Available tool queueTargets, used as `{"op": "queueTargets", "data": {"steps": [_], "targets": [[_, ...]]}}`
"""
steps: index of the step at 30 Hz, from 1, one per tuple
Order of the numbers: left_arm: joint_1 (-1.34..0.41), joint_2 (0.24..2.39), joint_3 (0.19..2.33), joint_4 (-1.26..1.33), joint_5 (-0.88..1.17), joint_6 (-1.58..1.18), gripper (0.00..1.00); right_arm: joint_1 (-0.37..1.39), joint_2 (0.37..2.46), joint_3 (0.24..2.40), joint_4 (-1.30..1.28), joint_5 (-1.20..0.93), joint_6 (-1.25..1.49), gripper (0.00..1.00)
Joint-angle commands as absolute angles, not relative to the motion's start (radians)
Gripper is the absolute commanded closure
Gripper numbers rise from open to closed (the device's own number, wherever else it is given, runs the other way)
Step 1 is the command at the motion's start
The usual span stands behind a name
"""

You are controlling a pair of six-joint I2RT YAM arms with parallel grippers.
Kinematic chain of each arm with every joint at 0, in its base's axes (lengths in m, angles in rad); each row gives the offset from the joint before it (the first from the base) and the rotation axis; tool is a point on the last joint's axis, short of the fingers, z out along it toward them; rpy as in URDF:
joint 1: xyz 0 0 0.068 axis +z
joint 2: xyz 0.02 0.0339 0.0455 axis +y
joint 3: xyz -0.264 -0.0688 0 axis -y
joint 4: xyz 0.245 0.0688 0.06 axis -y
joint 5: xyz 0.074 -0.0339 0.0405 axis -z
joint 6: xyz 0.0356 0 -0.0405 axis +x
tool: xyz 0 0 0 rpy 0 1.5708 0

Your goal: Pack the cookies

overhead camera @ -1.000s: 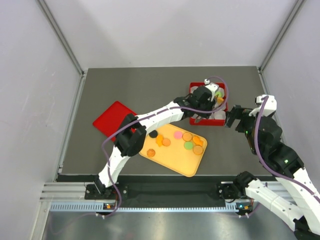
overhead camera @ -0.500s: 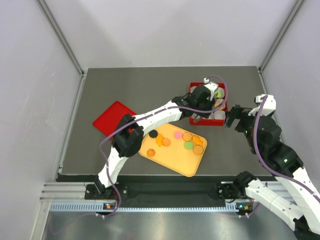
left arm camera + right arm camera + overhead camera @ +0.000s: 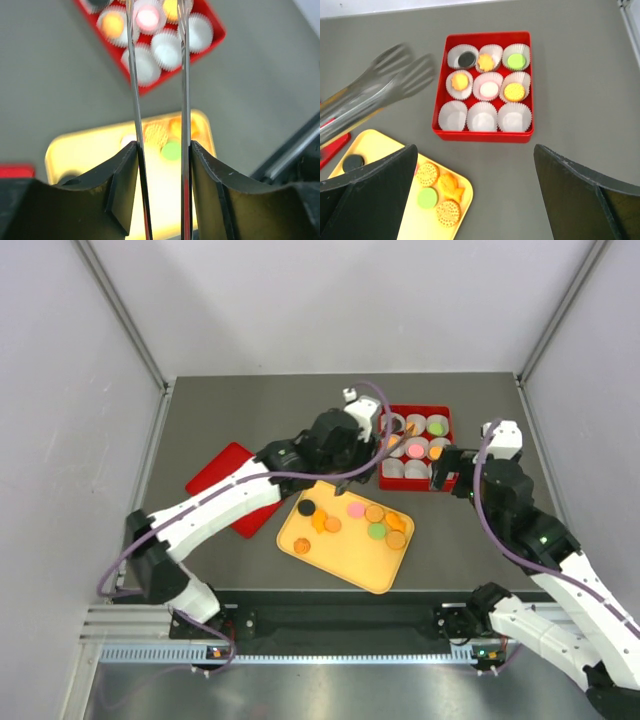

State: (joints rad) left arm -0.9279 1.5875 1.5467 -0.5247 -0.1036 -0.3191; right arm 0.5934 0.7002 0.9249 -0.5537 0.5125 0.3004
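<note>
Several cookies (image 3: 354, 509) lie on the yellow tray (image 3: 345, 560), among them a green one (image 3: 426, 197) and a black one (image 3: 353, 162). The red box (image 3: 482, 136) holds nine white paper cups. The back and middle rows hold a cookie each, and the near row's cups (image 3: 482, 117) are empty. My left gripper (image 3: 362, 440) is shut on metal tongs (image 3: 380, 90), whose open, empty tips hover over the left part of the box. In the left wrist view the tongs (image 3: 133, 75) run between my gripper (image 3: 160, 150) fingers. My right gripper (image 3: 475, 150) is open and empty, near the box's front right.
A red lid (image 3: 225, 485) lies flat on the grey table left of the tray. The box (image 3: 382, 480) sits at the back right, with the tray just in front of it. Grey walls close in the table on three sides.
The left arm has swung up and left, drawing the tongs toward the box's left side. The right gripper has shifted slightly left, toward the box.
</note>
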Motion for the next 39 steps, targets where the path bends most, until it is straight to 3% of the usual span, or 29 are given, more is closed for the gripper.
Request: {"op": "queueTargets", "data": {"steps": [1,11,39], "targets": [[-0.931,1.47,1.419,-0.649,-0.088,-0.33,0.51,0.591,0.724,0.914,-0.465,0.473,0.307,0.0],[-0.98,1.261,1.163,-0.821,-0.113,-0.377,0.51,0.589,0.81,0.899,-0.405,0.434,0.314,0.0],[-1.015,1.292,1.104,-0.916,-0.147,-0.374,0.46,0.591,0.821,0.868,-0.385,0.413,0.322,0.0]]}}
